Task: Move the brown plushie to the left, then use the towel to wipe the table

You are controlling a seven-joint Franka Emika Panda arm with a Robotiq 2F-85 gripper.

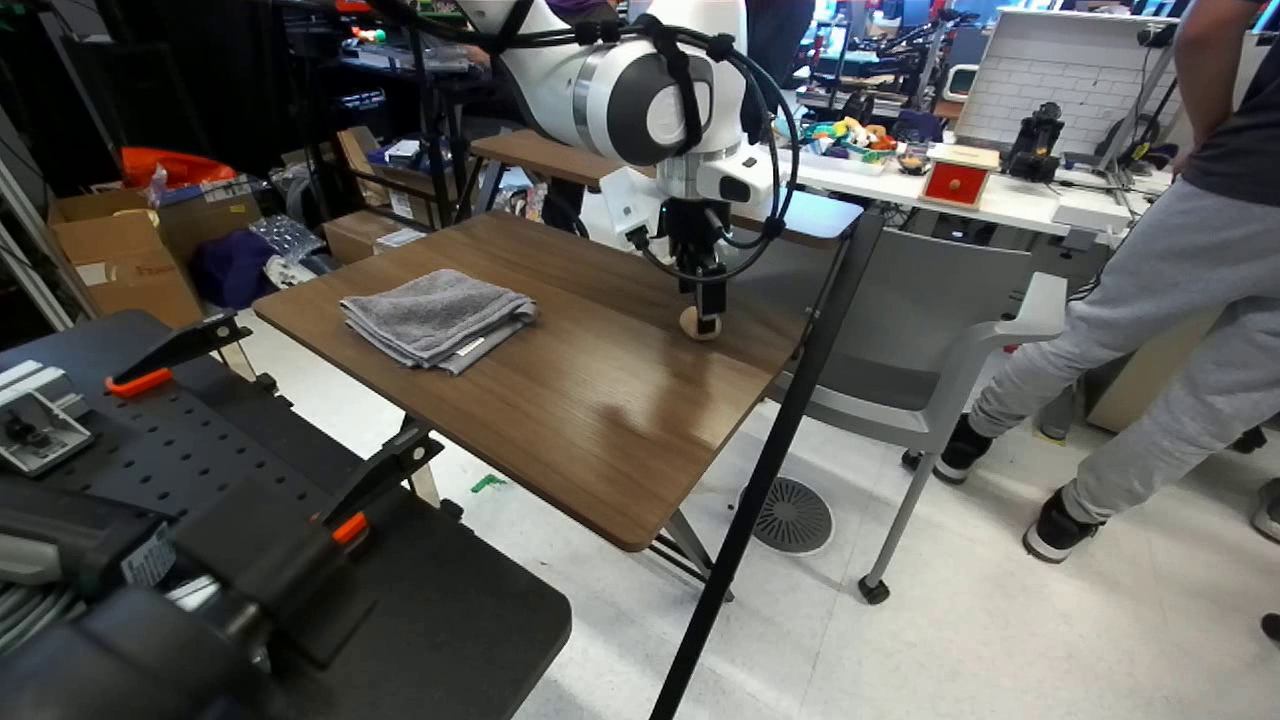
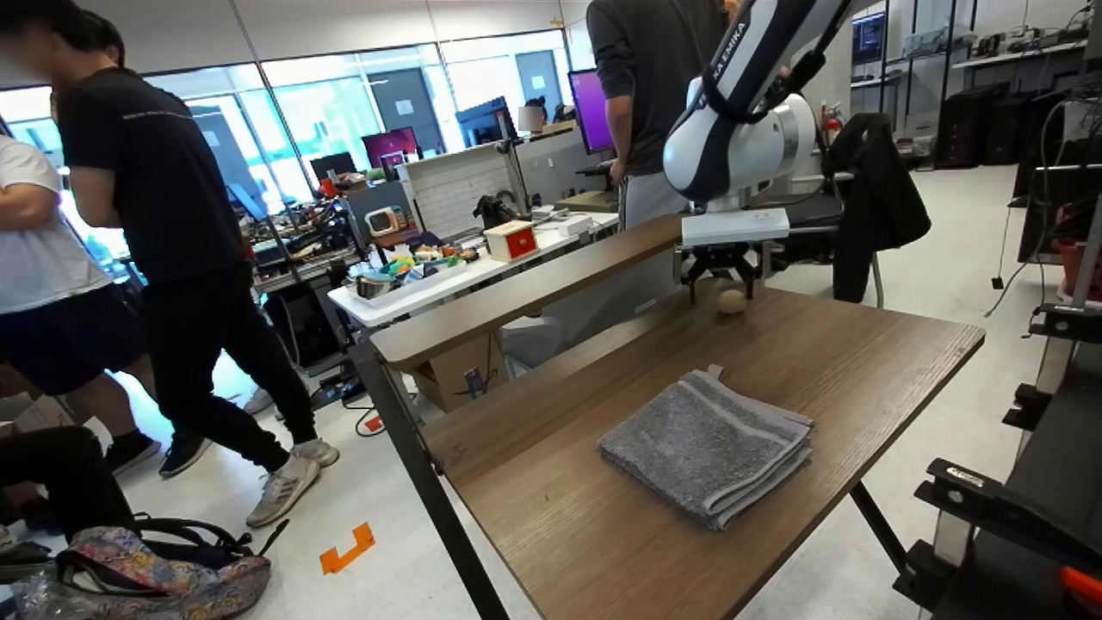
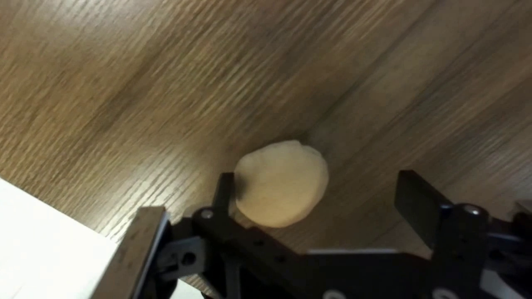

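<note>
In the wrist view, the Robotiq gripper (image 3: 318,187), jaws wide apart, straddles the tan plushie (image 3: 281,182) on the wood-grain table (image 3: 166,83), nearest its nine-o'clock finger (image 3: 225,187); shifting toward nine before squeezing should centre it.

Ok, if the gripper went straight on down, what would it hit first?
Probably the table, since the open gripper straddles the brown plushie; depth is unclear, though, so it might brush the plushie first.
</note>
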